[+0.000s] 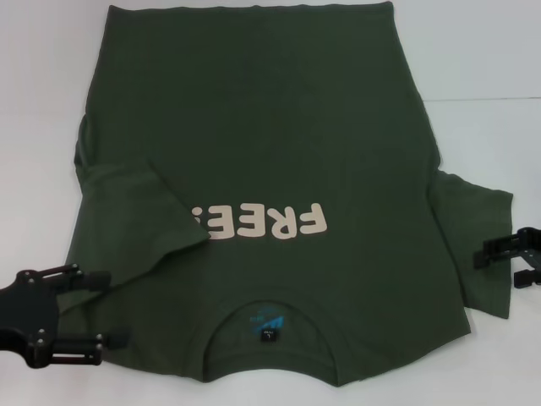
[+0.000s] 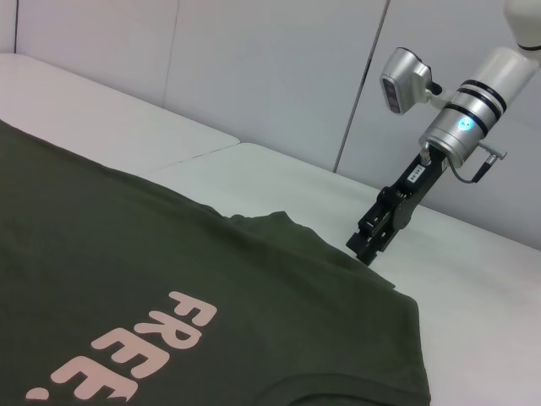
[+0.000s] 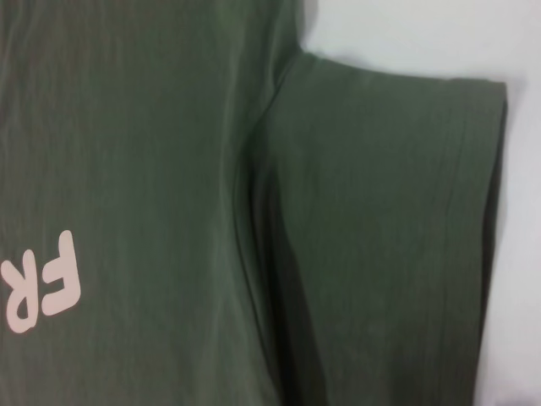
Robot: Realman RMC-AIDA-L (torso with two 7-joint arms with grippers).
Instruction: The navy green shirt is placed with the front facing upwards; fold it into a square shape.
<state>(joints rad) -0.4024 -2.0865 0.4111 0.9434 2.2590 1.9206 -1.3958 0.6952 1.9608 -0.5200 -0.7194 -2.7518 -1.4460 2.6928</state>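
Observation:
The navy green shirt (image 1: 279, 127) lies front up on the white table, with its collar (image 1: 269, 326) and blue label nearest me. Its left sleeve (image 1: 139, 220) is folded in over the chest and covers the end of the cream FREE! lettering (image 1: 270, 222). The right sleeve (image 1: 478, 228) lies spread out flat, and the right wrist view looks down on this sleeve (image 3: 389, 211). My left gripper (image 1: 100, 309) is open beside the shirt's near left shoulder. My right gripper (image 1: 510, 262) is open at the right sleeve's outer edge; the left wrist view shows that gripper (image 2: 370, 244) low at the cloth.
The white table (image 1: 482, 59) shows bare on both sides of the shirt, with a seam line running across it at the right. A pale panelled wall (image 2: 279, 76) stands behind the table in the left wrist view.

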